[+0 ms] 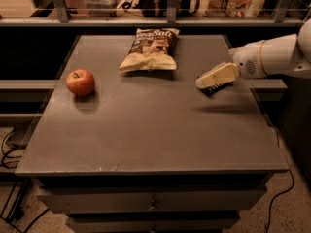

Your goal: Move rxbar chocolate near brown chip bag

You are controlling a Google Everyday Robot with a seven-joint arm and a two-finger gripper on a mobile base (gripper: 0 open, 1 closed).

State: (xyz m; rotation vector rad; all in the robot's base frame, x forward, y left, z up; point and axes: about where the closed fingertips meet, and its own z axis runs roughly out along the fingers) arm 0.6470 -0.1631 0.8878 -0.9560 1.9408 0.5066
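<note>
By the surface's (146,144) right edge my claw (203,83) covers the rxbar chocolate (214,88), grip I cannot tell, to carry it toward the brown chip bag (149,50).

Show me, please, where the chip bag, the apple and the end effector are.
chip bag (149,51): camera view, middle of its front.
apple (80,82): camera view, middle of its red skin.
end effector (203,83): camera view, its tip, right of the chip bag.
</note>
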